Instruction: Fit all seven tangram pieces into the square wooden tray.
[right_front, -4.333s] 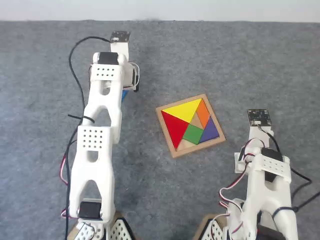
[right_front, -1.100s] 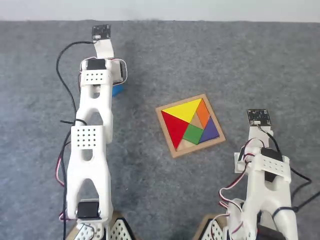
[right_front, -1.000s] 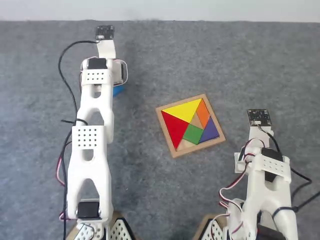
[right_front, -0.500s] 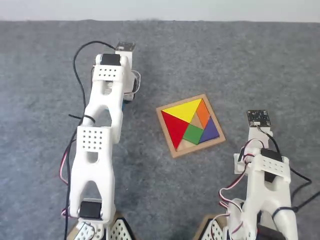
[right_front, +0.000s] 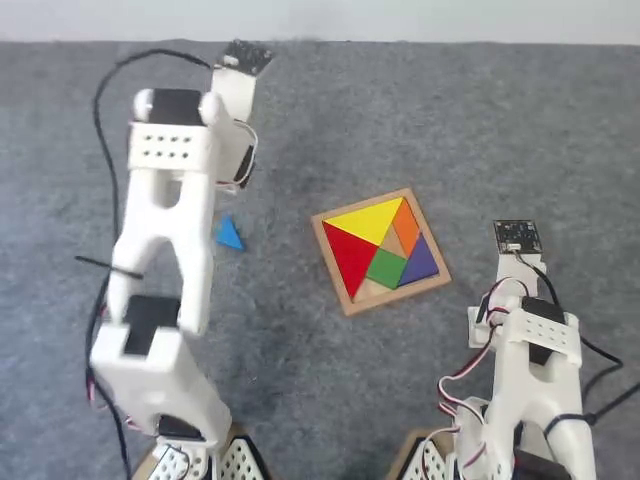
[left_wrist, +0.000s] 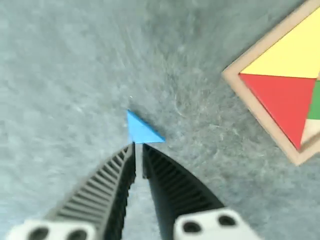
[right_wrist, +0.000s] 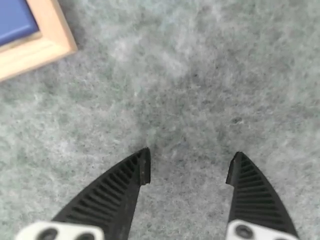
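The square wooden tray (right_front: 346, 295) sits mid-table, turned at an angle, with yellow (right_front: 368, 221), red (right_front: 349, 257), green (right_front: 386, 267), orange and purple pieces in it. A small blue triangle (right_front: 229, 234) lies flat on the grey mat to the tray's left. In the left wrist view my left gripper (left_wrist: 138, 145) hovers shut and empty, its tips just short of the blue triangle (left_wrist: 141, 131), with the tray's corner (left_wrist: 259, 120) off to one side. My right gripper (right_wrist: 190, 167) stands open over bare mat near the tray's corner (right_wrist: 47, 47).
Grey felt mat (right_front: 500, 120) covers the whole table. The raised left arm (right_front: 165, 230) stands over the mat left of the blue triangle. The right arm (right_front: 525, 350) sits at the front right, below the tray.
The left arm has lifted and swung back toward the left. The blue triangle, earlier half hidden by the gripper farther back, now lies free on the mat nearer the front. The right arm is still.
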